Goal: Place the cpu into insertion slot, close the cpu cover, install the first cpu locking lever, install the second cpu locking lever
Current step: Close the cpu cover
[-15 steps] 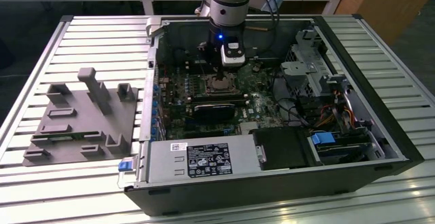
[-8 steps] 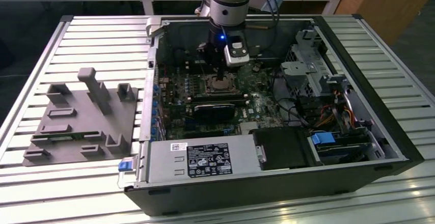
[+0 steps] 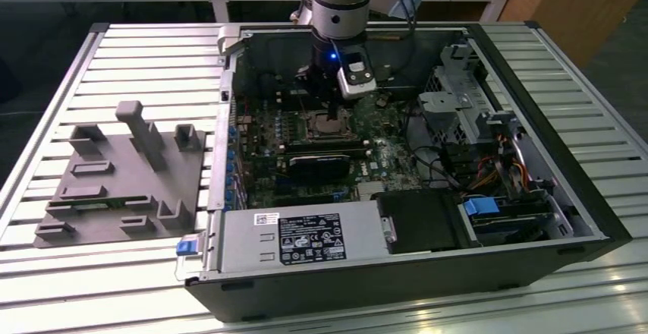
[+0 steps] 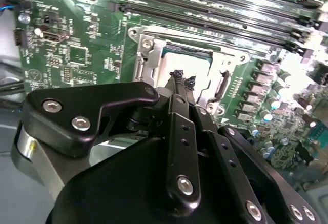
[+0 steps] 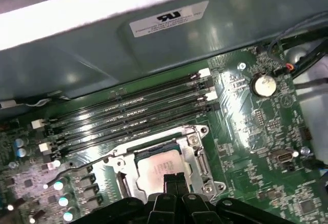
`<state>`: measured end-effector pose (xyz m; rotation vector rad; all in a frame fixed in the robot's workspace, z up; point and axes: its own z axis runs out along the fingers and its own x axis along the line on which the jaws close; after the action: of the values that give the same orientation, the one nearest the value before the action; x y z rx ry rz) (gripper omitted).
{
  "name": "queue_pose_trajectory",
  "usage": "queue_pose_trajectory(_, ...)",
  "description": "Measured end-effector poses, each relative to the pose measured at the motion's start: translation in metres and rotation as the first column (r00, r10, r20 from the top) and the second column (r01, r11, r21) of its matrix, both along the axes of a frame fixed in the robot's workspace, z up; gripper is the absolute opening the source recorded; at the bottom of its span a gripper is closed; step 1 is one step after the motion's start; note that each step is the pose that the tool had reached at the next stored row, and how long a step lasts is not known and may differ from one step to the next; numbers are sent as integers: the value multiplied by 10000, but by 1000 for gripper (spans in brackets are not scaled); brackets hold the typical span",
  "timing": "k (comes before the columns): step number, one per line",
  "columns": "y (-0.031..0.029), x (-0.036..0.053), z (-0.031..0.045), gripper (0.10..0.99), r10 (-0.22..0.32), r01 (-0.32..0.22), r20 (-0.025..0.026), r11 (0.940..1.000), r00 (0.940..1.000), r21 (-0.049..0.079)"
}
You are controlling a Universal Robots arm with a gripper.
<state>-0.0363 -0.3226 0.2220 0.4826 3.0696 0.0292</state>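
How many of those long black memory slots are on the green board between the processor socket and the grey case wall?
4. These long black memory slots lie side by side in one parallel bank, between the silvery square cpu cover and the grey case wall. None seems hidden.

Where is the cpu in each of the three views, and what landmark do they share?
Exterior view: cpu inside the case, under the tool.
Second wrist view: cpu at the tool's tips.
First wrist view: cpu between tool and memory slots.
Shared landmark: the tool.
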Motion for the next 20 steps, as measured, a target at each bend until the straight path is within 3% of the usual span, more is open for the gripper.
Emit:
queue_pose_trajectory(2, 0, 0, 0, 102, 176, -177, 24, 9998, 9998, 8)
queue_pose_trajectory(10, 0, 0, 49, 102, 569, -569, 35, 9984, 9984, 23)
queue_pose_trajectory(20, 0, -54, 53, 102, 802, -803, 107, 9968, 9967, 17)
